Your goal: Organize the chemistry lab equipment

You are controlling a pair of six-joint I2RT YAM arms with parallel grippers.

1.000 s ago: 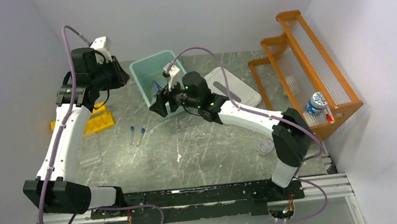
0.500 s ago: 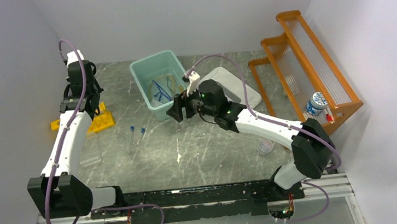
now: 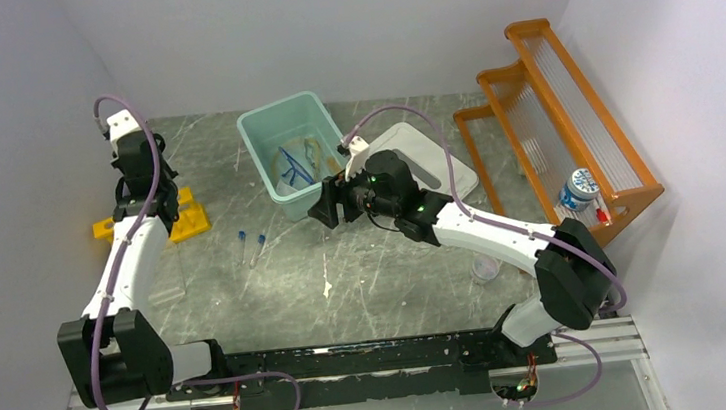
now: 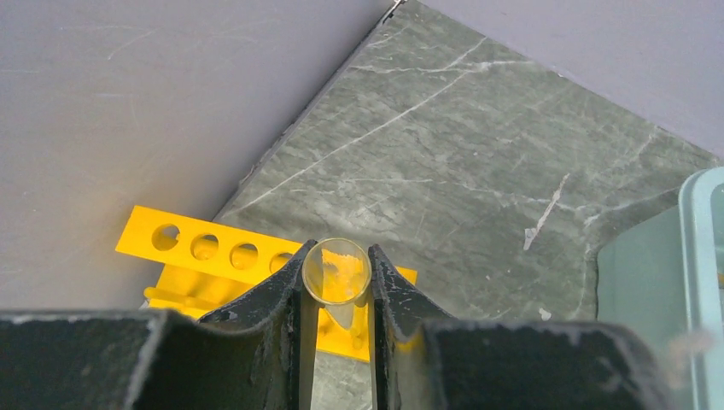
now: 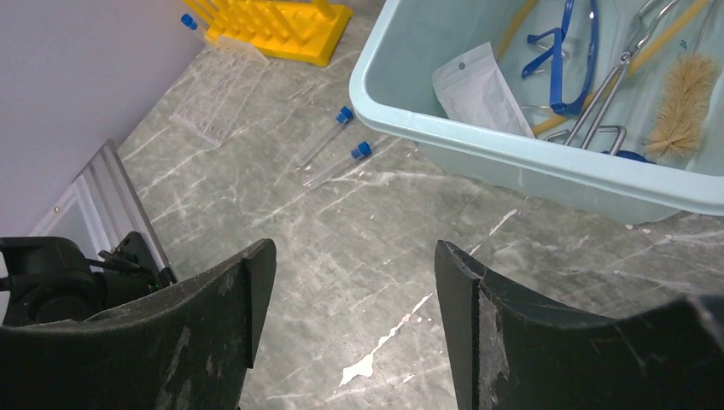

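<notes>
The clear test tube (image 4: 336,273) is pinched between the narrow-set jaws of the left gripper (image 4: 338,254). Its open mouth faces the wrist camera and its long axis points down at the yellow tube rack (image 4: 205,248), over the end of the hole row. The empty holes run off toward the wall. The right gripper (image 5: 354,256) hangs wide and empty, well apart from the rack, so seating the tube looks like the left arm's job.

Left pincer (image 4: 336,278) narrow; right pincer (image 5: 352,256) wide.
</notes>
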